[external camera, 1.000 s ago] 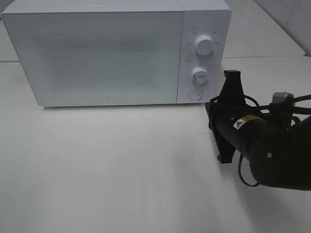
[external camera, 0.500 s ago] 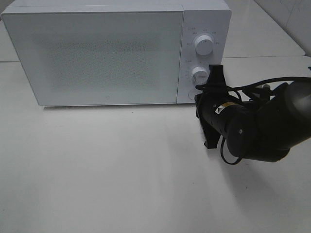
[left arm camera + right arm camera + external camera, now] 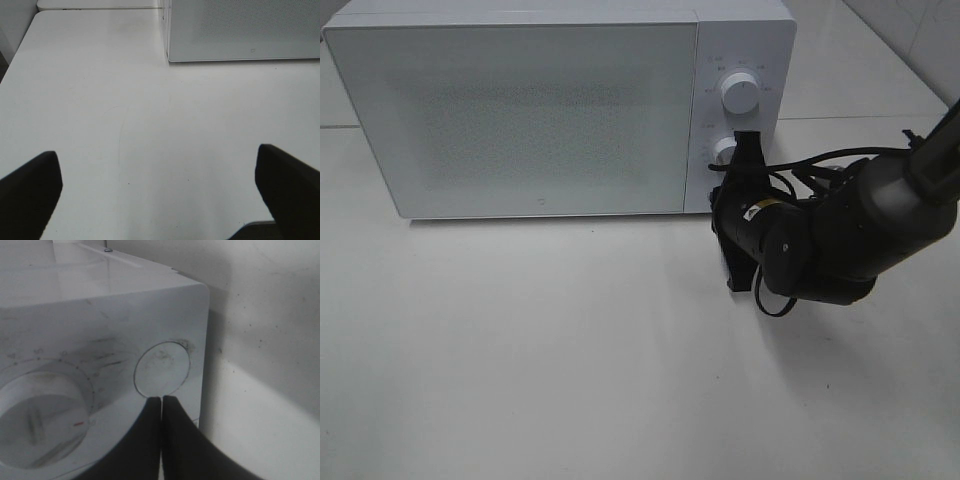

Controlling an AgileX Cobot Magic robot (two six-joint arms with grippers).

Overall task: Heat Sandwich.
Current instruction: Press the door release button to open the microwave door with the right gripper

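The sandwich shows in none of the views, and with the microwave's (image 3: 520, 110) speckled door (image 3: 525, 115) shut and hard to see through, I cannot tell whether it lies inside. The white microwave stands at the back of the white counter (image 3: 570, 360), its control panel on the right side with an upper dial (image 3: 739, 93), a lower dial (image 3: 42, 420) partly hidden in the high view, and a round button (image 3: 162, 367) at the panel's lower corner. The right claw (image 3: 161, 400) is pressed closed, its two black fingers (image 3: 177, 435) together with only a thin seam between them and nothing held; their tips sit at the lower rim of the round button, touching it or just short of it. The black right arm (image 3: 860, 230) reaches in from the right edge of the high view, a cable (image 3: 820, 160) looping over it. The left claw (image 3: 156, 152) is spread wide and empty, its dark fingers (image 3: 30, 192) at either side of the wrist view, above bare counter near the microwave's front left corner (image 3: 169, 57).
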